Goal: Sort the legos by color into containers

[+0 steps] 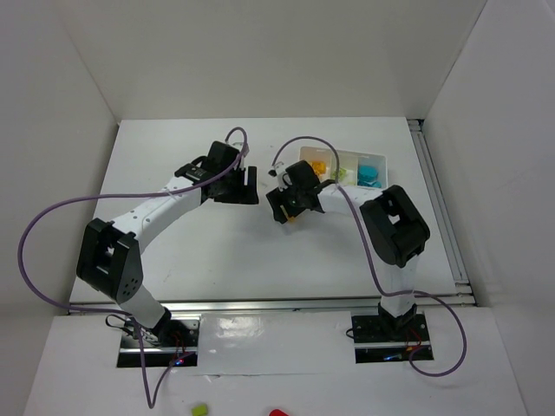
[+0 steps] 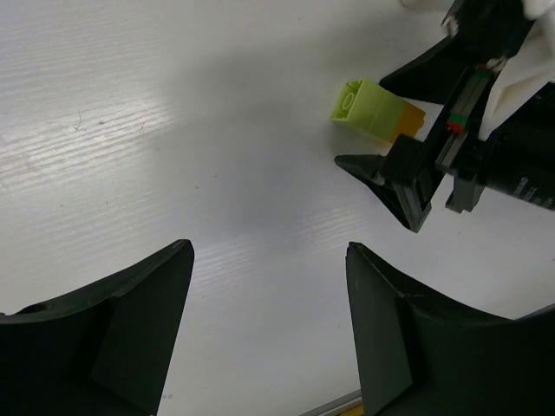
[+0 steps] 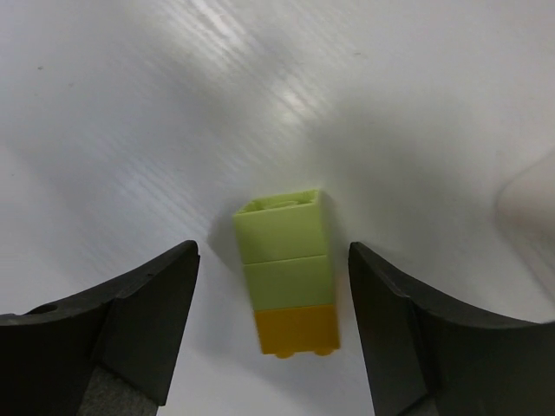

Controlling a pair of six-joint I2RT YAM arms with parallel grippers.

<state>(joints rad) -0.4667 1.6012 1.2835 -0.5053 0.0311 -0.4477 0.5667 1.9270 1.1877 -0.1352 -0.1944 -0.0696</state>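
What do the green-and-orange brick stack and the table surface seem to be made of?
Brick stack: probably hard moulded plastic, smooth with slight sheen; sharp edges, even colour. Table surface: perhaps white corrugated plastic sheet, semi-glossy; fine parallel ridges and soft light streaks.

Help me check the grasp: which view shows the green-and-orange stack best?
Right wrist: the stack lies whole and centred between the fingers of the open right gripper. Left wrist shows its green end, the orange also in view between the fingers. Top external shows only a speck under that gripper.
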